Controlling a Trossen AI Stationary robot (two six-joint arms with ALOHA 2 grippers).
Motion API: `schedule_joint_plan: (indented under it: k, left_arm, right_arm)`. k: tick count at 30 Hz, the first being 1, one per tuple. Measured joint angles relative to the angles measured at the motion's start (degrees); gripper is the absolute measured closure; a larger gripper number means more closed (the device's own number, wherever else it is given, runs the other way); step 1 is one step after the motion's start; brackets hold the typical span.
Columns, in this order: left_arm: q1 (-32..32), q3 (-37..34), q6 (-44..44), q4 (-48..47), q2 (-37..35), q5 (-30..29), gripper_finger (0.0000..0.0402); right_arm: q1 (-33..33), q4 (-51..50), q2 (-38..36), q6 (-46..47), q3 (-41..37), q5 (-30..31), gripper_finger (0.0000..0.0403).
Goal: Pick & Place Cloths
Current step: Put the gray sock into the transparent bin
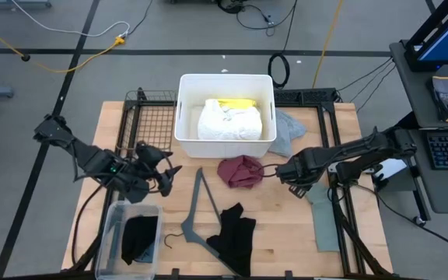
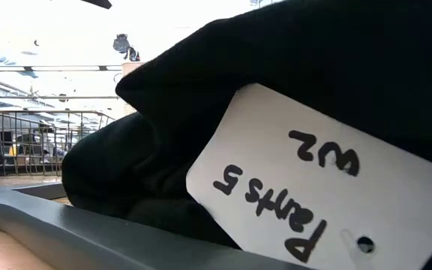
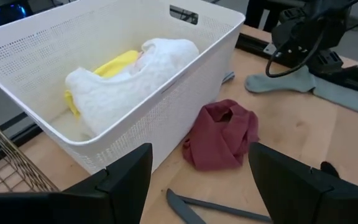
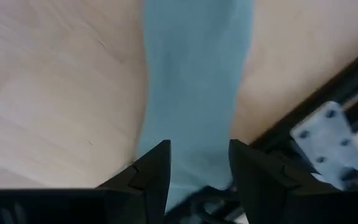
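A white basket (image 1: 183, 117) at the table's far middle holds a white cloth (image 1: 228, 122) and a yellow cloth (image 1: 236, 103). A maroon cloth (image 1: 241, 171) (image 3: 222, 134) lies crumpled just in front of it. My left gripper (image 1: 164, 177) (image 3: 197, 186) hovers open to the maroon cloth's left, facing it. My right gripper (image 1: 295, 180) (image 4: 199, 171) is open, pointing down over the far end of a long sage-green cloth (image 1: 325, 225) (image 4: 197, 74) at the table's right. A black cloth (image 1: 236, 233) lies at the near edge. My right gripper stands over the sage-green cloth's far end (image 4: 194, 143), with one finger on either side of the strip, coming from above. Whether its fingertips touch the cloth, I cannot tell.
A thin grey hanger (image 1: 195, 206) (image 3: 210, 208) lies left of the maroon and black cloths. A clear bin (image 1: 113, 233) at the near left holds another black cloth (image 1: 140, 237). A grey-blue cloth (image 1: 288, 131) lies right of the basket. A black cloth with a white tag (image 2: 313, 195) blocks the low view.
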Motion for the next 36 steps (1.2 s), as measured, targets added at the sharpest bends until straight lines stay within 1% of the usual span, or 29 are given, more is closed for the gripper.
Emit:
schedule_joint_plan:
  k: [5,8,13,17,20,22,34,36]
  left_arm:
    - [1.2,0.0,1.4,0.0,0.0,0.5,0.0131]
    - [1.7,0.0,1.4,0.0,0.0,2.0,0.0131]
    - [1.9,0.0,2.3,0.0,0.0,3.0,0.0131]
    - [2.0,0.0,2.9,0.0,0.0,3.0,0.0131]
    - [2.0,0.0,3.4,0.0,0.0,3.0,0.0131]
    - [2.0,0.0,3.9,0.0,0.0,3.0,0.0131]
    - [2.6,0.0,4.9,0.0,0.0,3.0,0.0131]
    - [2.7,-1.0,5.1,1.7,-0.1,2.9,0.0131]
  right_arm:
    - [0.0,4.0,0.0,0.6,-2.6,-3.0,0.0247]
    - [0.0,5.8,0.0,0.5,-3.0,-4.3,0.0247]
    - [0.0,9.5,0.0,0.6,-3.4,-4.3,0.0247]
    - [0.0,11.5,0.0,2.7,-3.4,-4.2,0.0247]
    - [0.0,12.1,0.0,4.1,-3.7,-2.3,0.0247]
    - [0.0,13.0,0.0,5.3,-4.8,-1.3,0.0247]
    - [0.0,20.8,0.0,10.2,-12.9,-1.3,0.0247]
    - [0.0,22.3,0.0,11.1,-14.5,-1.3,0.0247]
